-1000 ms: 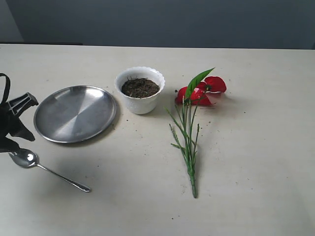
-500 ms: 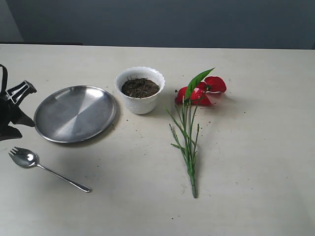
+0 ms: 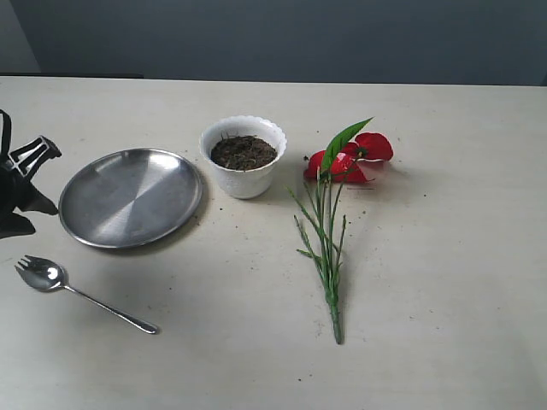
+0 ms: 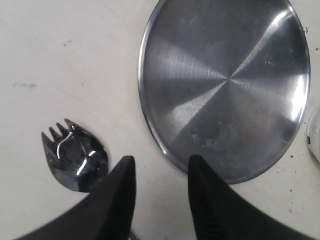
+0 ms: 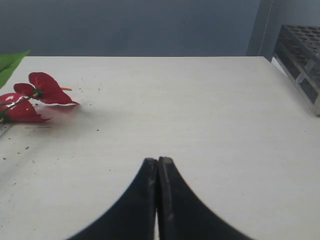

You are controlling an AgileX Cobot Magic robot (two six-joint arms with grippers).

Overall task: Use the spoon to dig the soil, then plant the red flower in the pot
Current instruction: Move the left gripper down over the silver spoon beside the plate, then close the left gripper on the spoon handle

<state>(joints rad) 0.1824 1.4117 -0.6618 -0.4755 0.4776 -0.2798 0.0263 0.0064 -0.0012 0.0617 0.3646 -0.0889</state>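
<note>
The silver spoon (image 3: 85, 297) lies on the table in front of the steel plate, and its tined bowl (image 4: 77, 157) is beside my left finger. My left gripper (image 3: 43, 220) (image 4: 162, 159) hovers at the far left, open and empty, over bare table between spoon and plate. The white scalloped pot (image 3: 244, 171) stands behind the plate's right edge, filled with dark soil (image 3: 244, 152). To the pot's right the red flower (image 3: 350, 158) (image 5: 42, 87) lies flat, its green stems (image 3: 325, 248) pointing toward the front. My right gripper (image 5: 158, 161) is shut and empty, apart from the flower.
A round steel plate (image 3: 130, 196) (image 4: 225, 85) sits left of the pot, close to my left gripper. Soil crumbs dot the table around the pot. A black tube rack (image 5: 302, 42) stands at the table's far right edge in the right wrist view.
My left gripper has drawn back and up from over the spoon's bowl, uncovering its tines. The spoon, pot and flower have stayed put.
</note>
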